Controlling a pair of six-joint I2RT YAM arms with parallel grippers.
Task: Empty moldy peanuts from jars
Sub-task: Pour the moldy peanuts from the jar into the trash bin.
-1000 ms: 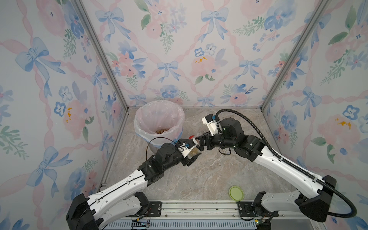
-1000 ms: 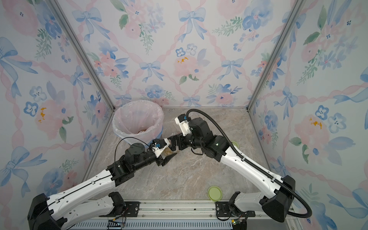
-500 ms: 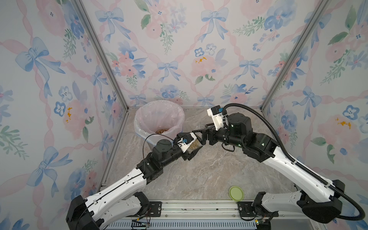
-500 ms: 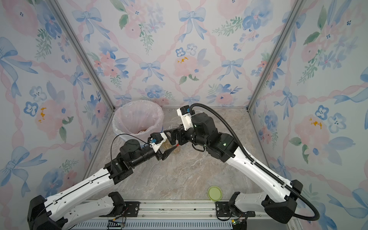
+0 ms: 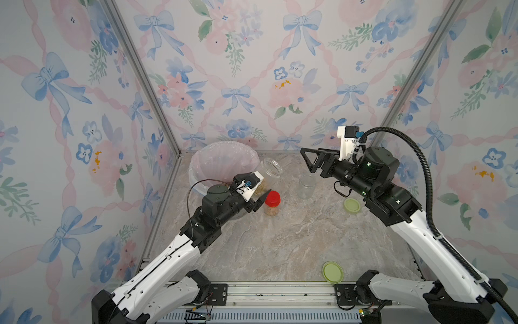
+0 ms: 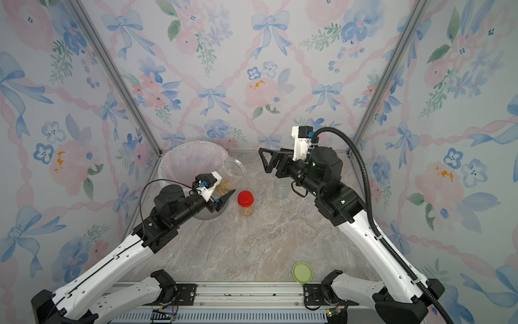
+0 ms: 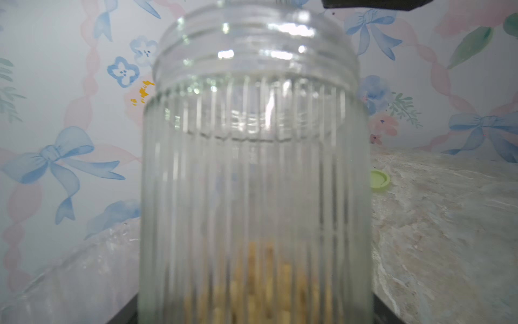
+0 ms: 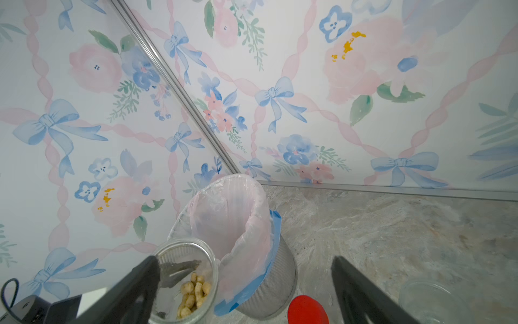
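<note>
Left gripper [image 5: 259, 193]: clamped on open jar [image 5: 270, 169] of moldy peanuts [image 8: 193, 291], just beside bin [image 5: 196, 174], back-left tabletop [image 5: 280, 246] corner. Right gripper [image 5: 308, 161] spread, empty. Needed mouth over bin before slow tip.

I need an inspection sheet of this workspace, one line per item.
Surface: marble-pattern table.
Job's things: ribbed jar open, peanuts at its bottom, held beside the lined bin; red-lidded jar closed, peanuts inside; empty jar open, upright.
Clutter: green lid by the right arm; second green lid at the front edge.
Hands: left hand shut on ribbed jar; right hand open, empty.
Cables: black hose along right arm; thin cable loops at left wrist.
Surroundings: floral walls, rail in front.
</note>
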